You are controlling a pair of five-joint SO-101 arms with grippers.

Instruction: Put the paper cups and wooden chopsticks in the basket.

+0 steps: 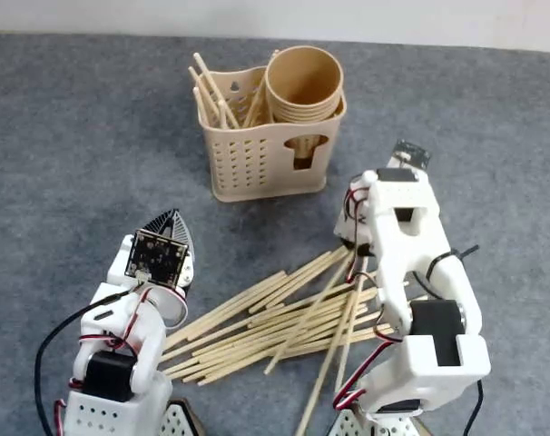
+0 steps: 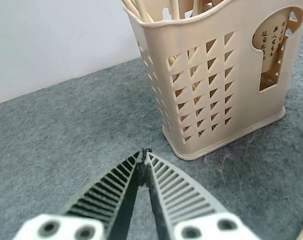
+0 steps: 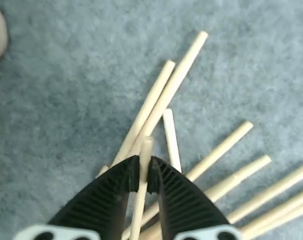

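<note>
Stacked paper cups [image 1: 304, 84] and several chopsticks [image 1: 210, 93] already stand in the basket [image 1: 257, 165], just ahead of the left end effector [image 2: 145, 161], which is closed and empty. The right end effector [image 3: 143, 167] pinches one wooden chopstick [image 3: 146, 145]; many loose chopsticks [image 1: 257, 329] lie beneath it, not yet packed.

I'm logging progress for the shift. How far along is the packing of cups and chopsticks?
Done: the paper cups stand stacked in the basket, a few chopsticks beside them. In hand: the right pincer grips one chopstick. Left: the pile of chopsticks on the table.
</note>
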